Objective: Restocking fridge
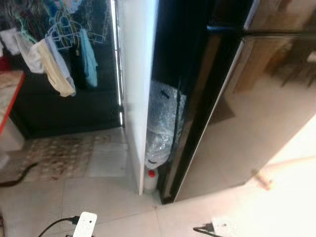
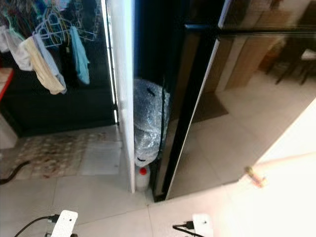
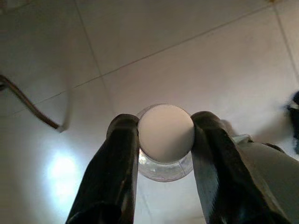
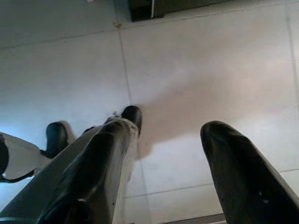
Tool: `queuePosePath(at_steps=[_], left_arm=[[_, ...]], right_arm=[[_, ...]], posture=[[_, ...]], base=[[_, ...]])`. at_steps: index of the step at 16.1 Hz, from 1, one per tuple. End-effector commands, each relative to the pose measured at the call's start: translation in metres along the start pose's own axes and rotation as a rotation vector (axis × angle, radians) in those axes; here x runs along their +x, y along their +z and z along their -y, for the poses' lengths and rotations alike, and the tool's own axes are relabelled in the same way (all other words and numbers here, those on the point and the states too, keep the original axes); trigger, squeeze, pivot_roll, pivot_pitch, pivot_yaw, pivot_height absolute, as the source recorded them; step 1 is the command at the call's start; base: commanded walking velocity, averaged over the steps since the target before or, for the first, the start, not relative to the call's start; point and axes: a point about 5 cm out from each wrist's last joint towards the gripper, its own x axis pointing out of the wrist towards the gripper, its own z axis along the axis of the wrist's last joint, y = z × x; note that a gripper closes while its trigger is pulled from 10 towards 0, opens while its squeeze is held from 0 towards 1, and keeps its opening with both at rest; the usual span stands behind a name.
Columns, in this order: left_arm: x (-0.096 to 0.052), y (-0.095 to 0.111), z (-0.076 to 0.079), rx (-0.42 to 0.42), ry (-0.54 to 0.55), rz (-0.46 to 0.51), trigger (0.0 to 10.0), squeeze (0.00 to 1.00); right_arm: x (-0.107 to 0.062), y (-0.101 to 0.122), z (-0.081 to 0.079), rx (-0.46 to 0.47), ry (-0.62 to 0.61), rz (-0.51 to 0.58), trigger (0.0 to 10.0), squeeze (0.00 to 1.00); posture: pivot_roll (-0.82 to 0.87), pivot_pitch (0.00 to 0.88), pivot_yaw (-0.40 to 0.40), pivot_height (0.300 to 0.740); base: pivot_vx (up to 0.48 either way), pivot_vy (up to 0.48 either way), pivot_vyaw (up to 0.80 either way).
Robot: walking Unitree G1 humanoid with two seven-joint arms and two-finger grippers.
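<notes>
Tiled floor (image 3: 196,60) below — left pincer (image 3: 166,135) clamps a white-capped bottle (image 3: 166,140), right pincer (image 4: 168,140) gapes.

Soft blur in head views, overexposed floor (image 1: 276,197) at right, dark fridge (image 1: 197,98), glare in left wrist view

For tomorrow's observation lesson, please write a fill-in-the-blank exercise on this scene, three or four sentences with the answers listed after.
1. The left gripper is shut on a clear bottle with a ____ cap.
2. The right gripper hangs ____, holding nothing, above the tiled floor.
3. A bundle of ____ wrap is wedged beside the white panel.
4. Under that bundle stands a small bottle with a ____ cap.

Missing words: white; open; bubble; red
</notes>
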Motion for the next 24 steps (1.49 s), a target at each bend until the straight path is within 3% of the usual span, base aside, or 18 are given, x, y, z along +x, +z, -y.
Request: queuePosePath(at_steps=[1, 5, 9, 21, 24], left_arm=[[-0.0001, -0.0012, 0.0027, 0.003, -0.007, -0.012, 10.0, 0.0], [-0.0003, -0.0019, 0.0064, -0.011, -0.019, -0.016, 10.0, 0.0], [-0.0005, -0.0041, 0.001, 0.011, -0.017, -0.017, 10.0, 0.0], [-0.0013, -0.0084, 0.0025, 0.051, -0.033, -0.029, 10.0, 0.0], [-0.0012, -0.0081, 0.0021, 0.043, -0.031, -0.03, 10.0, 0.0]], right_arm=[[-0.0009, 0.002, 0.0062, 0.017, -0.018, 0.019, 10.0, 0.0], [-0.0015, 0.0034, 0.0104, 0.013, -0.031, 0.025, 10.0, 0.0], [-0.0007, 0.0006, 0.0054, 0.015, -0.026, 0.006, 10.0, 0.0], [-0.001, -0.0033, 0.0046, -0.007, -0.021, -0.009, 10.0, 0.0], [-0.0009, -0.0021, 0.0046, 0.01, -0.024, 0.002, 10.0, 0.0]], posture=[[-0.04, 0.0, -0.044, 0.74], [-0.07, 0.0, -0.046, 0.74], [-0.1, 0.0, 0.0, 0.74], [-0.1, 0.0, 0.005, 0.74], [-0.1, 0.0, 0.003, 0.74]], base=[[0.0, 0.0, 0.0], [0.0, 0.0, 0.0], [0.0, 0.0, -0.79], [0.0, 0.0, -0.79], [0.0, 0.0, 0.0]])
